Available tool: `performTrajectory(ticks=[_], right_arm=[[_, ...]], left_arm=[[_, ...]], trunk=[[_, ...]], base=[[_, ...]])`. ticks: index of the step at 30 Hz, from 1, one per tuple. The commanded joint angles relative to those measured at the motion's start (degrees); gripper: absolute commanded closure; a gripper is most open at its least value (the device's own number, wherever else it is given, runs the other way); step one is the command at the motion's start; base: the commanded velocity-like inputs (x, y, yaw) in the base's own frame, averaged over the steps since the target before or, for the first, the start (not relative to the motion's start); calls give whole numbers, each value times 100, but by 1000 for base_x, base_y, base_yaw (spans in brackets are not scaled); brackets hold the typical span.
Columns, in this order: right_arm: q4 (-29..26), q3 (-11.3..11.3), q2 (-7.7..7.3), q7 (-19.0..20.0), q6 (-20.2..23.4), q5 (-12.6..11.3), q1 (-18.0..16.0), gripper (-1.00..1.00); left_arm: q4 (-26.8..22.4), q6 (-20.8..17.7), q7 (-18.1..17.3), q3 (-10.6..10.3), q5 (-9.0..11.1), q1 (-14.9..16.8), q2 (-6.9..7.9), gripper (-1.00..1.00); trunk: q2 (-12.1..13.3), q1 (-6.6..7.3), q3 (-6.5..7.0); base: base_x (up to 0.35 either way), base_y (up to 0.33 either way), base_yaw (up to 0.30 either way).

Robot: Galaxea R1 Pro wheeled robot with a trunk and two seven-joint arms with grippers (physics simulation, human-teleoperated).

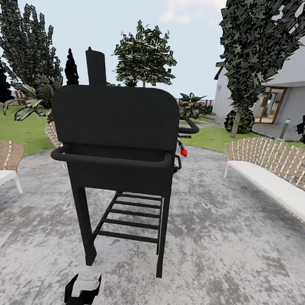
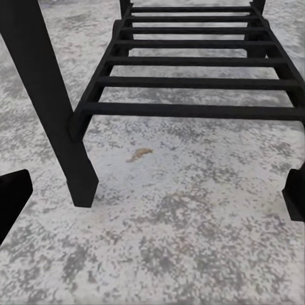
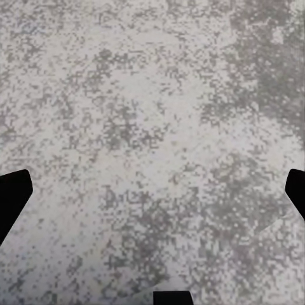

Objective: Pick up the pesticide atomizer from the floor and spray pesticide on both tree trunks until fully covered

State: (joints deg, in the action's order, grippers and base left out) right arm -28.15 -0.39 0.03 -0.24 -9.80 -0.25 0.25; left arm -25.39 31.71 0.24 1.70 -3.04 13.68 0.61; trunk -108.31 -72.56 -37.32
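The pesticide atomizer is out of view. Far behind the grill stands a tree (image 1: 145, 54) with a round crown of green leaves, its trunk mostly hidden. My left gripper (image 1: 82, 289) hangs low at the picture's bottom edge, in front of the grill's legs. In the left wrist view, the left gripper (image 2: 152, 197) is open over grey paving, with dark fingertips (image 2: 13, 198) at both edges and nothing between them. My right gripper (image 3: 152, 194) is also open over bare paving, and it holds nothing.
A black grill (image 1: 116, 124) on thin legs stands right in front of me on grey stone paving (image 1: 228, 244), with a small red knob (image 1: 184, 151) at its right side. White woven benches (image 1: 275, 175) flank the paving. Lawn (image 1: 20, 129), dark tall trees (image 1: 255, 41) and a white house (image 1: 297, 88) lie beyond.
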Motion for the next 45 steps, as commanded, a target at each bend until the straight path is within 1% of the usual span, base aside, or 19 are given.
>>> performTrajectory(ticks=[1, 17, 30, 34, 40, 45], right_arm=[[-7, -4, 2, -2, -10, -2, 2, -100], [-6, 3, 14, -2, -13, 57, 2, -100], [-28, 9, 14, -2, -13, 34, 2, -100], [-51, -1, 3, -2, -13, 13, 2, -100], [-22, -8, -10, 0, -13, 4, 2, -100], [-10, -10, -4, -1, -13, 1, 2, -100]], left_arm=[[2, 19, 2, 17, -32, 3, -3, -100], [5, 28, 2, 23, -30, 3, -8, -100], [40, 29, 2, 29, -23, 3, -7, -100], [245, 32, 6, 127, -22, 3, -7, -100], [378, 36, 6, 441, -27, 3, 16, -100], [391, 37, 4, 528, -30, 3, 45, -100]], trunk=[[-44, -22, -23], [-685, -374, -310], [-1207, -659, -544], [-1367, -747, -615], [-1608, -879, -723], [-1808, -989, -813]], base=[[0, 0, 0], [0, 0, 0], [0, 0, 0], [0, 0, 0], [0, 0, 0], [0, 0, 0]])
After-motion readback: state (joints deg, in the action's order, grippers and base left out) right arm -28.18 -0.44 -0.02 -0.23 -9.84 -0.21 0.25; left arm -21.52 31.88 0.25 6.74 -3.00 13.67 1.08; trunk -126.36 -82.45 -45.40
